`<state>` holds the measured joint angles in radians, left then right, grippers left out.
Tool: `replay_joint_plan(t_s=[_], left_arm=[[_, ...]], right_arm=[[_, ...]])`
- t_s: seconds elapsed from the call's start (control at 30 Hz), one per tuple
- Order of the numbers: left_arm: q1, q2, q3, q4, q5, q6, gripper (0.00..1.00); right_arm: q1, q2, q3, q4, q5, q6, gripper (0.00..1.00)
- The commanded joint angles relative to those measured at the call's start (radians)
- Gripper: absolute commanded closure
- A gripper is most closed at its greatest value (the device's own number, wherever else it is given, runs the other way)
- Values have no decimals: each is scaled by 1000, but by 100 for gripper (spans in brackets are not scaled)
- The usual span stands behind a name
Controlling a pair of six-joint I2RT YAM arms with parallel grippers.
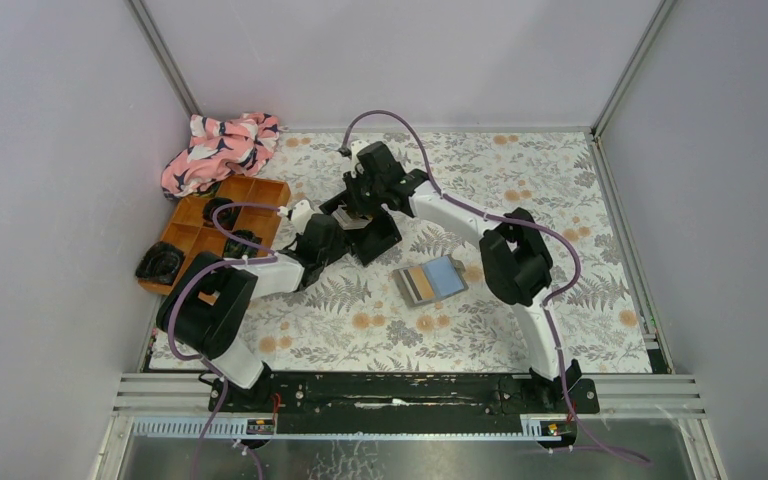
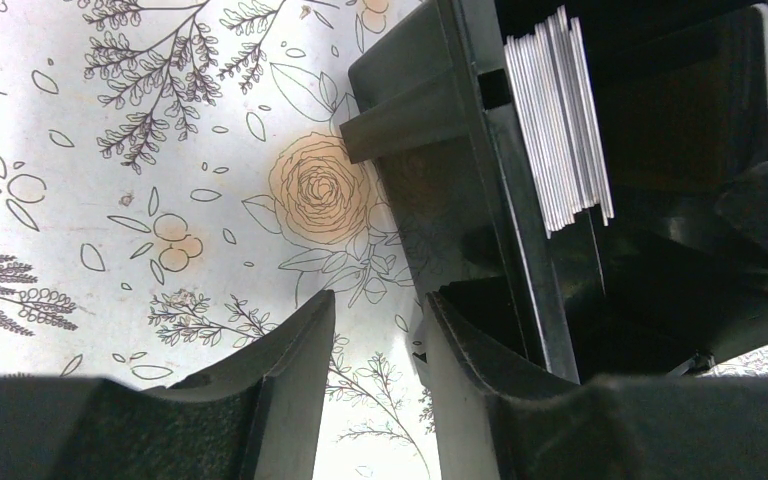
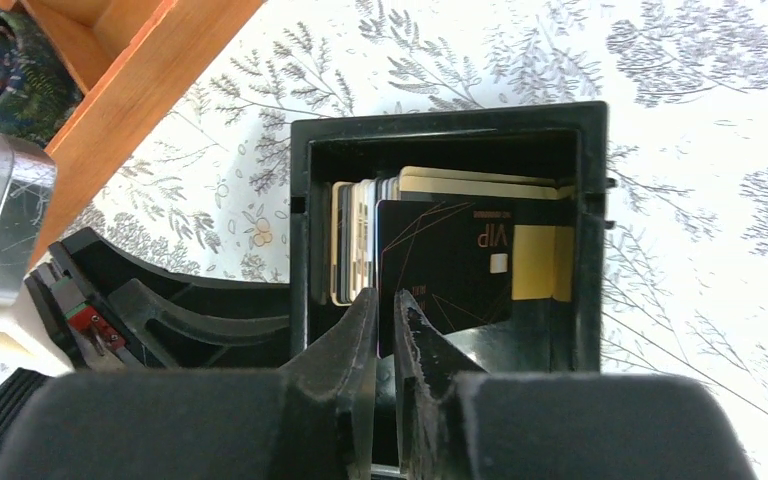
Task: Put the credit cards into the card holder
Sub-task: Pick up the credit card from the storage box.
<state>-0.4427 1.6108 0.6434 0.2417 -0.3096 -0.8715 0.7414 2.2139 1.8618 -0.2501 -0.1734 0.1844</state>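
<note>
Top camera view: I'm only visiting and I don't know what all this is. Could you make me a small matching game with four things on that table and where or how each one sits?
Things:
1. cloth
2. compartment tray
3. card holder
4. cards

Places and states:
A. standing on edge inside the black tray
B. lying open and flat, apart from the black tray
C. pink, crumpled in the far left corner
D. orange, along the left edge, just in front of the cloth

Pairs: 1-C, 2-D, 3-B, 4-A
</note>
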Motion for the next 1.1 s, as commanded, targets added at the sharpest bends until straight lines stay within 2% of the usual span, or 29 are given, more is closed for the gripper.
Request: replay_joint_plan(t_s=[0.0,0.17,0.43,0.6,0.83,0.97,1.07], left_arm=[[8,-31,0,34,-4,20,55],[8,-83,-9,4,-18,26,54],[7,-232,-58,-39,-28,39,52],[6,-377,-127,-37,9,61,51],[-19,-544,-207,85,201,188,49],[-44,-570,-239,174,342,248,48],[-58,-566,-271,289,498,266,48]], right_arm=[[26,-94,-28,24,105,-56,89],[30,-139,-92,65,197,-116,100],[31,-294,-208,111,230,-123,100],[37,-433,-354,110,206,-89,100],[37,-683,-575,65,76,-7,100],[37,-832,-743,89,-2,55,100],[37,-939,-841,96,-51,93,100]])
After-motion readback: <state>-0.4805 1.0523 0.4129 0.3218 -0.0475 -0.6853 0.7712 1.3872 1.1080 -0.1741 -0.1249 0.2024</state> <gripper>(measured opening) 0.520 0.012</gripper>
